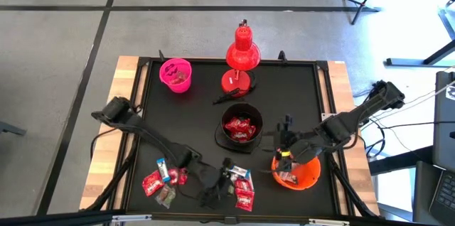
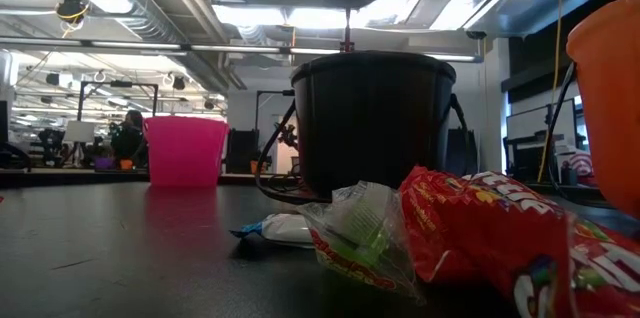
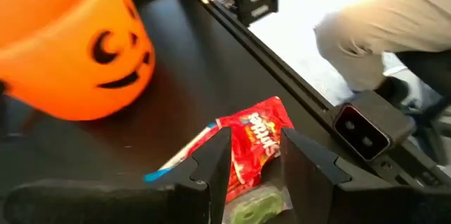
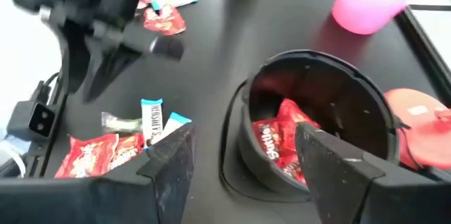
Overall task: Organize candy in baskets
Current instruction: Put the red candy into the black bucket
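A dark bench (image 1: 142, 112) seen from above holds three baskets, a red desk lamp (image 1: 242, 52) and scattered wrapped candy.

The left tool (image 3: 255, 164) hangs low over the bench's front edge. Its fingers stand a little apart, straddling a red candy packet (image 3: 257, 139), with a grey-green sweet (image 3: 257, 206) just under them and a white-and-blue one (image 3: 180, 164) beside. Nothing looks gripped yet; the fingers appear placed either side of the packet so that closing would pinch it.

The orange basket (image 3: 70, 48), with a pumpkin face, sits near this tool, just beyond the packet. More loose sweets (image 1: 163, 180) lie farther along the front edge, on the far side of the left arm.

The right tool (image 4: 239, 160) hovers above the orange basket (image 1: 298, 173), fingers wide apart and empty. Straight ahead of it, close by, stands the black basket (image 4: 317, 125), already holding several red packets (image 4: 278, 136), which suggests red candy is being sorted there. The pink basket (image 4: 370, 2) stands well beyond, near the lamp's base.
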### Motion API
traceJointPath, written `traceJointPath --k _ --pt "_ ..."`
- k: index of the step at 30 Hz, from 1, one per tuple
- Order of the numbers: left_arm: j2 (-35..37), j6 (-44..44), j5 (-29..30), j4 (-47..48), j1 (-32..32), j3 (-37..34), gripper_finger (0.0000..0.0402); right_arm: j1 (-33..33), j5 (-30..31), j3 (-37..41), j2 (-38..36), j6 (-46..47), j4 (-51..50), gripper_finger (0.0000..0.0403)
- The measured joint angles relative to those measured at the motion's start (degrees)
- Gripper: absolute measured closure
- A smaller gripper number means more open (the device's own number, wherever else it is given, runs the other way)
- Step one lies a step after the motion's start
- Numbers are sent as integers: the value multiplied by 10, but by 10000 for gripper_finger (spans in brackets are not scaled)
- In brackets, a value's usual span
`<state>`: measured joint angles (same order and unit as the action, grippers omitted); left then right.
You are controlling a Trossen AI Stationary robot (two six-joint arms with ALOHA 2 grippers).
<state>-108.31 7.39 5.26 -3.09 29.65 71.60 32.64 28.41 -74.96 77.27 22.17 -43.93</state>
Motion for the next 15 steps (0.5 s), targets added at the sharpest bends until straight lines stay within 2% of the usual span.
traceJointPath --k 8,15 --pt "-42 3 -52 -4 -52 14 288 0 12 5 -19 15 -9 165" --pt "-97 -5 -63 -6 -63 14 288 0 11 6 -19 20 -8 165"
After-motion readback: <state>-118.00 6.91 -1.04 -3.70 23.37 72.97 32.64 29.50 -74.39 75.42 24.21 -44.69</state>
